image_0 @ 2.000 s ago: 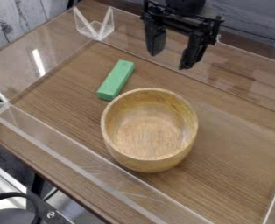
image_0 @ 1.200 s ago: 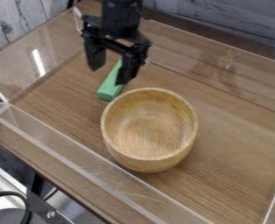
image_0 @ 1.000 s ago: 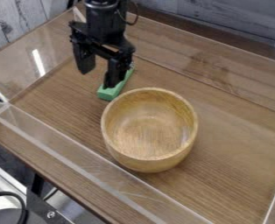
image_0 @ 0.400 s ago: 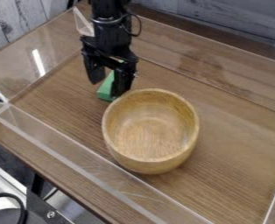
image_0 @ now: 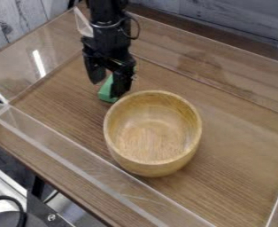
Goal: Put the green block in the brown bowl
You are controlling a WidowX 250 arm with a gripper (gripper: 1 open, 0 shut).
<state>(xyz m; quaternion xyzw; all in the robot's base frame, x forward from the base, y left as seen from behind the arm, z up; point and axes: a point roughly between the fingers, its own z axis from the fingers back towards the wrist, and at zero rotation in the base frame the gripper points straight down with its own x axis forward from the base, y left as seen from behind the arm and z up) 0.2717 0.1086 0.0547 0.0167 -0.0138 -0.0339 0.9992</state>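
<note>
End effector [image_0: 111, 82] is hanging point-down in the upper left of the frame, and we are reading its two dark fingers as spread wide, released, with nothing clamped between them. We are seeing the block [image_0: 106, 91] only as a small green patch showing between and just below the fingers; most of it is hidden behind them. It is lying flat on the wooden surface [image_0: 236, 97], just beside the upper-left rim of the bowl [image_0: 153, 133], which is sitting empty toward the middle of the frame.

We are judging this to be the moment of straddling the block before the squeeze, so the lift and the carry to the bowl are not yet done.

Several things could be going wrong from here, in our view. We are unable to tell whether the fingers are truly bracketing the bar across its narrow width or standing over one end; a grip near the end could be letting the bar swing or slip out on the lift. If the fingertips are pressing onto the top of the bar rather than beside it, closing could be skidding it away. With the bowl's rim so near, a finger could also be nudging the bowl. A low carry could be catching the block on that thick rim.
</note>
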